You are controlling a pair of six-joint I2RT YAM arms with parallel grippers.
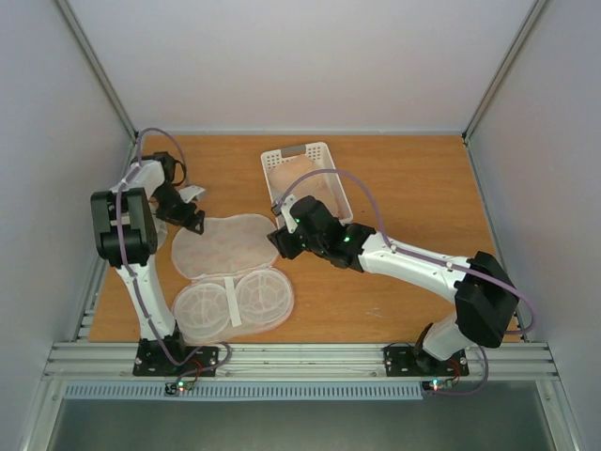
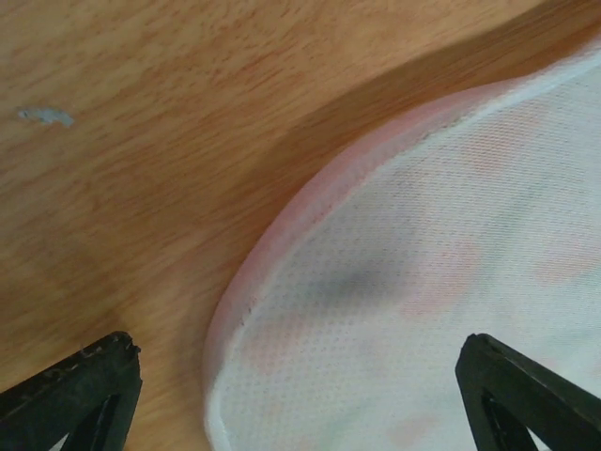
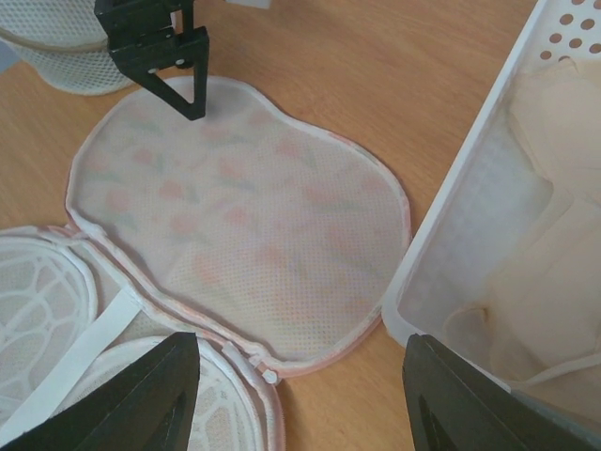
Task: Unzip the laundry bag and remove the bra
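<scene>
The laundry bag (image 1: 225, 246) lies unzipped and spread flat on the table. Its cream flap with pink marks (image 3: 244, 225) is on the far side and its white mesh half (image 1: 233, 305) on the near side. The zipper pull (image 3: 266, 374) sits at the bag's right edge. The peach bra (image 1: 310, 183) lies in the white basket (image 1: 272, 162), and shows as beige cups (image 3: 563, 235) in the right wrist view. My left gripper (image 2: 296, 376) is open over the flap's left rim (image 2: 282, 225). My right gripper (image 3: 300, 376) is open and empty, between the bag's right edge and the basket.
The white perforated basket (image 3: 451, 272) stands at the back, just right of the bag. A round white mesh thing (image 3: 56, 56) lies beyond the bag's left end, near the left arm (image 1: 127, 225). Bare wooden table (image 1: 413, 197) stretches to the right.
</scene>
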